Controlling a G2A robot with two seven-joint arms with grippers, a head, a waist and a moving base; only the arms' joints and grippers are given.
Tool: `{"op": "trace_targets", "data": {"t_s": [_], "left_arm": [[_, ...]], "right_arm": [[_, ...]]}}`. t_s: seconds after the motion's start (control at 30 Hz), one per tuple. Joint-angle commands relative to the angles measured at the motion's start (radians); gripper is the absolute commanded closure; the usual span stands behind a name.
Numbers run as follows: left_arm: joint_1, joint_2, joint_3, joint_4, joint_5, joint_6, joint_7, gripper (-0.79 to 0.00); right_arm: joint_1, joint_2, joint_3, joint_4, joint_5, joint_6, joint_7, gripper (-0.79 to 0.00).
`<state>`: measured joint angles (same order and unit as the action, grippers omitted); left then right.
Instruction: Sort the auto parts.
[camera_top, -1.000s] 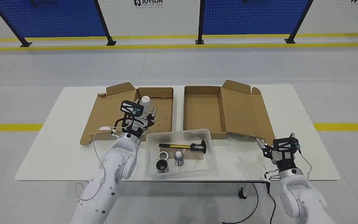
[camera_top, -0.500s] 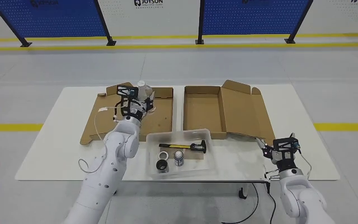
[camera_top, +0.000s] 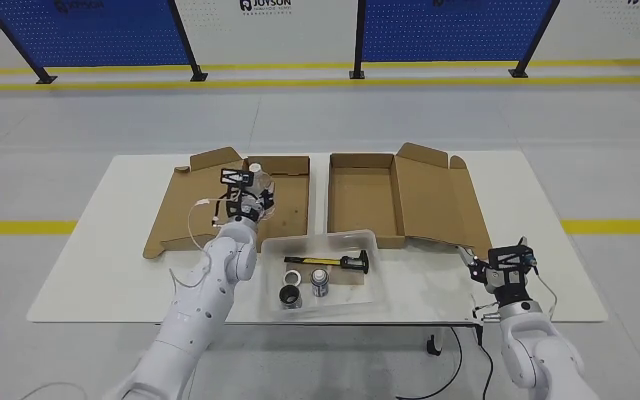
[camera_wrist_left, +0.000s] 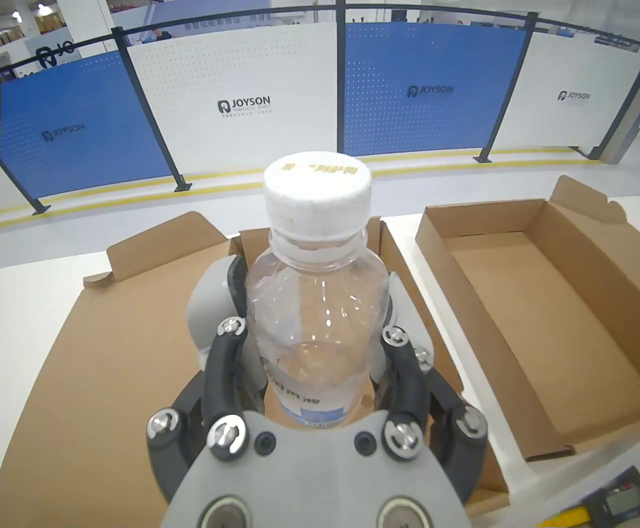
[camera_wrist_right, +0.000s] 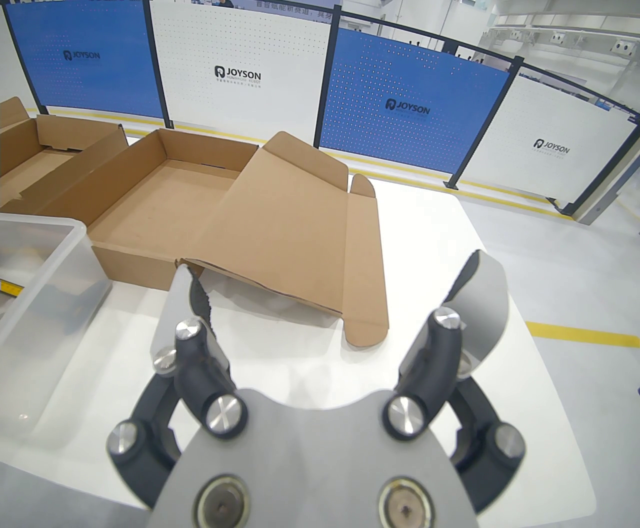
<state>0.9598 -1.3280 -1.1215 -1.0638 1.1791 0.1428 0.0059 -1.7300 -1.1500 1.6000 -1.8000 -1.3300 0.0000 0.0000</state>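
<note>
Left claw (camera_wrist_left: 315, 310), clamped on the bottle (camera_wrist_left: 316, 270), has swung from the near edge of the left box (camera_top: 290, 208) to above its floor, release looks next; right claw (camera_wrist_right: 330, 265) gapes empty, well right of that box

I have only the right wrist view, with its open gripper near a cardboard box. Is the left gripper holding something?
Observer: Yes, the left gripper is shut on a clear bottle with a white cap.
Operator: Where is it?
Observer: Over the left cardboard box.
Operator: What lies inside the clear bin?
Observer: A yellow and black tool, a dark round part and a silvery round part.
</note>
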Motion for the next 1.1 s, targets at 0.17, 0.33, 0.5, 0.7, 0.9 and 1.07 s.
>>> {"op": "trace_targets", "data": {"t_s": [0.17,0.33,0.5,0.7,0.9,1.07], "left_arm": [[-0.025,-0.012,0.009,0.077,-0.002,-0.009,0.027,-0.037],[-0.037,-0.018,0.017,0.124,0.015,-0.004,0.037,-0.175],[-0.048,-0.025,0.019,0.171,0.022,0.005,0.045,-0.785],[-0.053,-0.029,0.018,0.185,0.029,-0.002,0.053,-0.785],[-0.046,-0.027,-0.002,0.146,0.037,-0.003,0.032,-0.785],[-0.021,-0.015,-0.040,0.051,0.054,-0.009,0.014,-0.785]], "right_arm": [[0.000,0.000,0.000,0.000,0.000,0.000,0.000,-0.785],[0.000,0.000,0.000,0.000,0.000,0.000,0.000,-0.785],[0.000,0.000,0.000,0.000,0.000,0.000,0.000,-0.785],[0.000,0.000,0.000,0.000,0.000,0.000,0.000,-0.785],[0.000,0.000,0.000,0.000,0.000,0.000,0.000,-0.785],[0.000,0.000,0.000,0.000,0.000,0.000,0.000,-0.785]]}}
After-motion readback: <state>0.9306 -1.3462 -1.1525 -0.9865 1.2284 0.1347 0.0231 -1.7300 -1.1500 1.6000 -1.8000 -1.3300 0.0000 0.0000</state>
